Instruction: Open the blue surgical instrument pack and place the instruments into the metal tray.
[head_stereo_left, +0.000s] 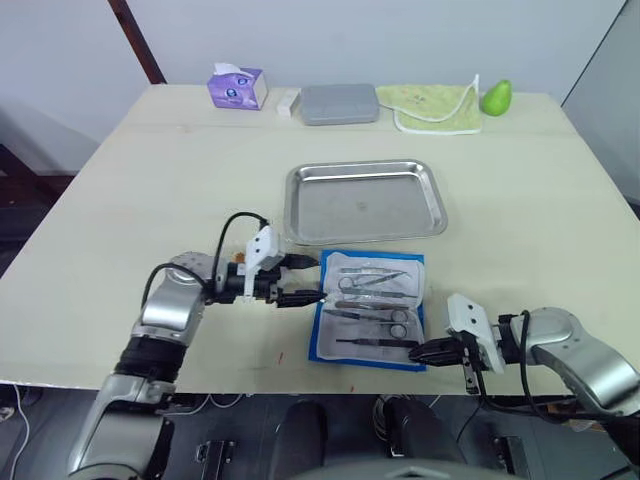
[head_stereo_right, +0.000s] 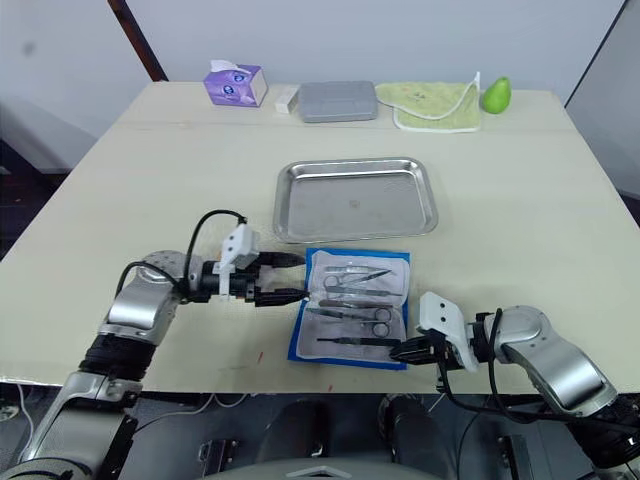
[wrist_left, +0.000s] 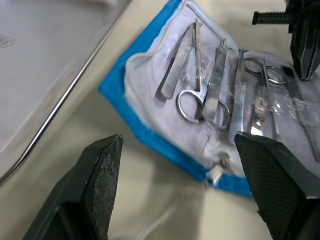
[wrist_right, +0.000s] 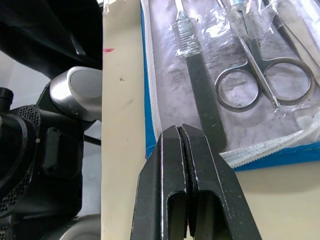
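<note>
While your left gripper gapes beside the opened blue surgical instrument pack, your right gripper sits clenched, empty, at its near corner; instruments lie inside.

probably a lab; table with several things on it, plain white wall

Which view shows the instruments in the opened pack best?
The left wrist view: the instruments lie spread on the pack's lining, scissors and forceps distinguishable. The right wrist view shows a few, cropped. Both eye views show them small, inside the blue surgical instrument pack.
</note>
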